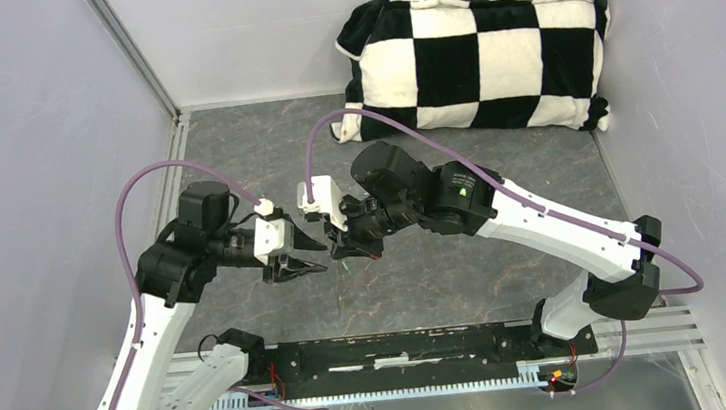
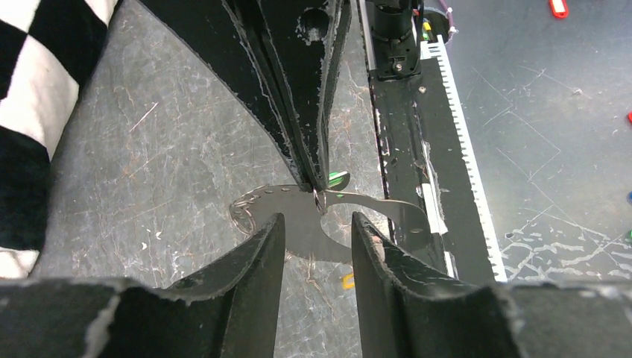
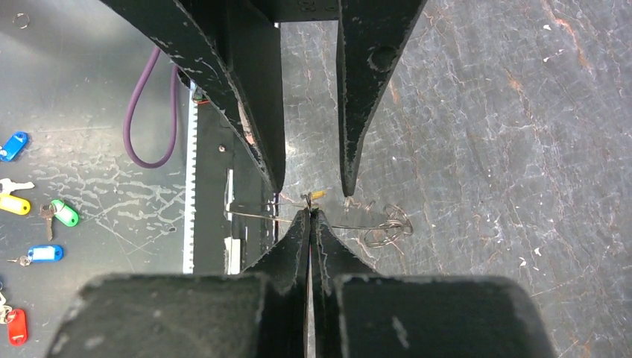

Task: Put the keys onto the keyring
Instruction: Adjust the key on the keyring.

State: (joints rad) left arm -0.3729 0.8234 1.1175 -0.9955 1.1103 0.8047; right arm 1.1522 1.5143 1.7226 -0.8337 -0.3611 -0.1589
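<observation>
At the near edge of the dark stone-patterned table [image 1: 504,252], a black rail [image 1: 403,347] runs between the bases of 2 white robot arms. On the grey surface beside it, the right wrist camera catches loose spare keys [image 3: 45,253] with blue, yellow, green and red tags.

Above the middle of the table the 2 arms meet tip to tip. The right gripper [image 3: 309,216] is pinched fully closed, its black fingers meeting on the keyring [image 3: 384,226], which it holds clear of the table. The ring shows as a thin silvery wire running sideways across the fingertips and ending in a small tangle of loops on one side. It looks far wider than either key.

A yellow-headed key [image 3: 318,195] appears as a tiny bright spot right at the pinched tips. From the left wrist camera a green-headed key [image 2: 337,177] glints just beside the same tips. Both keys are too small to tell whether they hang on the wire or only sit against it.

The left gripper [image 1: 324,256] faces the right one with its jaws partly apart and nothing between them. Its 2 fingertips sit just beside the wire, one on each side of the closed right fingers, and contact cannot be made out.

Against the back wall lies a black-and-white checkered pillow [image 1: 476,58].
</observation>
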